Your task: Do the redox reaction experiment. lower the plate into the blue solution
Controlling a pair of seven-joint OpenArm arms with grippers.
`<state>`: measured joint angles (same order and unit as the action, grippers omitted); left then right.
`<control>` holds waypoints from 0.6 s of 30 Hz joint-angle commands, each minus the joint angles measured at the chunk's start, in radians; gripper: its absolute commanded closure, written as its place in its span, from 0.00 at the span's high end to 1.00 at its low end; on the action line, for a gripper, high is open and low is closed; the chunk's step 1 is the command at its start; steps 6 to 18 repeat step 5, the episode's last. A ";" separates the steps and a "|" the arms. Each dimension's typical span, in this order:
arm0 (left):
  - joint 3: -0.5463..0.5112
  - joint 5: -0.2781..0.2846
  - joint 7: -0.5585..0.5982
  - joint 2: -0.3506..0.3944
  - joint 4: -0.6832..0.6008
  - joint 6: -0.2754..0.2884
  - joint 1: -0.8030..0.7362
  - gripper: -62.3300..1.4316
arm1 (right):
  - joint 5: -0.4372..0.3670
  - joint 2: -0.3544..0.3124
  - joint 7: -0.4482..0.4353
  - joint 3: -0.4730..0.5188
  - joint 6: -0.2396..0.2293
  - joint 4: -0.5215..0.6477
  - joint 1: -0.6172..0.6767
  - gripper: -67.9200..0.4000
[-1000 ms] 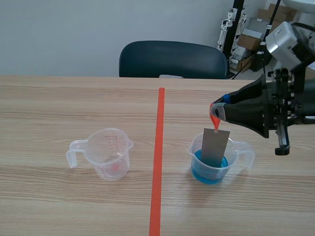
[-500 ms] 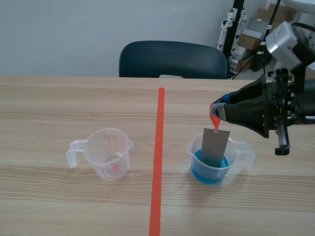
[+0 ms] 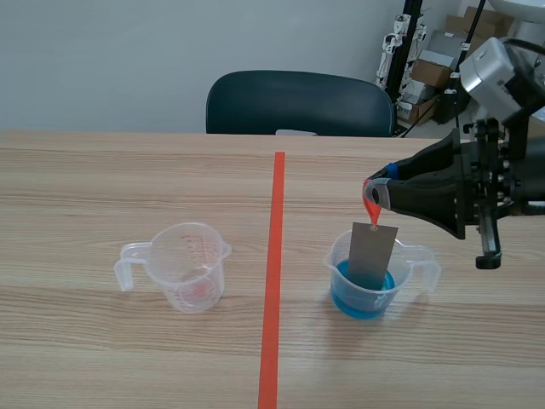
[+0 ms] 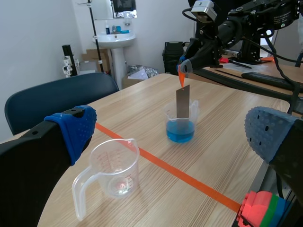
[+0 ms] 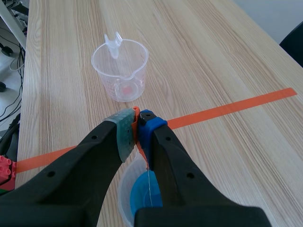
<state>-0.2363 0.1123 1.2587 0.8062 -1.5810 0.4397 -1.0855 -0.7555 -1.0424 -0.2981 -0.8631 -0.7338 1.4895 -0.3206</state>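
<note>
Scene view, task thing: grey plate hangs upright from orange tag; its lower edge is inside right cup, at the blue solution; how deep, I cannot tell.
Scene view, right end effector: fingers pressed together, pinching the orange tag above the right cup.
Scene view, rest: left cup carries red scale marks, too small to read; it stands on the counter across the tape line.
Left wrist view, left end effector: fingers spread wide, holding nothing; the left cup is nearest ahead, the right cup with the plate farther; coloured blocks beside one finger.
Right wrist view: fingers closed on the orange tag; the plate shows edge-on, a thin line going down to the blue solution.
</note>
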 commanded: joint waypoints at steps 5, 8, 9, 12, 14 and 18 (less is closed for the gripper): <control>-0.002 0.008 0.017 -0.002 -0.008 0.002 0.001 1.00 | -0.007 -0.019 -0.007 0.014 -0.012 0.005 -0.008 0.00; -0.002 0.008 0.017 -0.002 -0.008 0.002 0.001 1.00 | -0.007 -0.019 -0.007 0.014 -0.012 0.005 -0.008 0.00; -0.002 0.008 0.017 -0.002 -0.008 0.002 0.001 1.00 | -0.007 -0.019 -0.007 0.014 -0.012 0.005 -0.008 0.00; -0.002 0.008 0.017 -0.002 -0.008 0.002 0.001 1.00 | -0.007 -0.019 -0.007 0.014 -0.012 0.005 -0.008 0.00; -0.002 0.008 0.017 -0.002 -0.008 0.002 0.001 1.00 | -0.007 -0.019 -0.007 0.014 -0.012 0.005 -0.008 0.00; -0.002 0.008 0.017 -0.002 -0.008 0.002 0.001 1.00 | -0.007 -0.019 -0.007 0.014 -0.012 0.005 -0.008 0.00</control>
